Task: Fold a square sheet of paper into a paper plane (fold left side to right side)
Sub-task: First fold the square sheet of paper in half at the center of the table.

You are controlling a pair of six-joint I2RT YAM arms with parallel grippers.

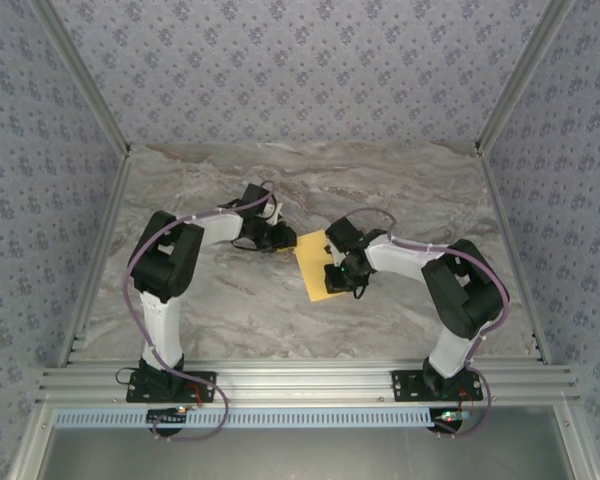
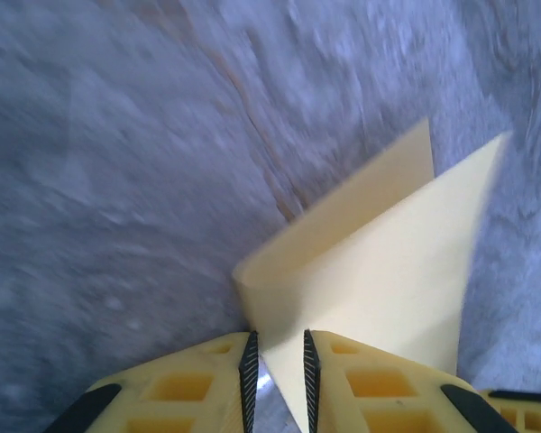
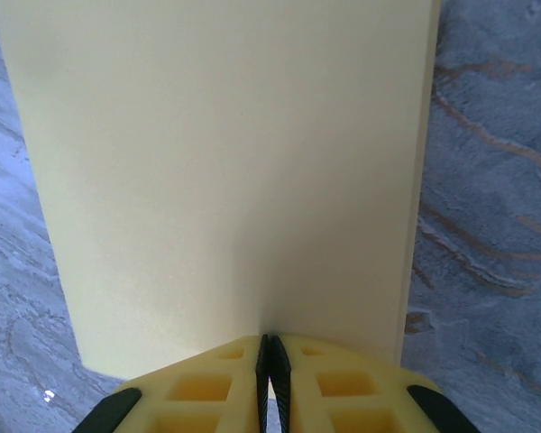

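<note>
- Top external view showed the square sheet of paper (image 1: pixel 313 275) on the marble tabletop (image 1: pixel 230 310) between the two arms. The left gripper (image 1: pixel 278 238) was at its far-left corner and the right gripper (image 1: pixel 342 280) was over its right side.
- Left wrist view had the left gripper (image 2: pixel 279 347) with its jaws narrowly apart and a corner of the sheet (image 2: pixel 388 289) in the gap. That side was raised off the table and curled over. I could not tell whether the pads truly pinched the corner.
- Right wrist view showed the right gripper (image 3: pixel 272 347) with its pads together at the near edge of the sheet (image 3: pixel 234 180), which lay flat ahead of it. It was unclear whether it pinned the paper or nipped its edge.
- To do the fold well, the right arm would probably need to hold as an anchor. The left would need a firm grip before carrying the raised side across in a low arc, matching edge to edge before any creasing.
- A loose corner would likely slip out, and a tug could skew the sheet.
- The main obstacle appeared to be the right gripper itself, sitting where the flap must land.
- The aluminium rail (image 1: pixel 300 380) and the patterned walls stood well apart from the work.
</note>
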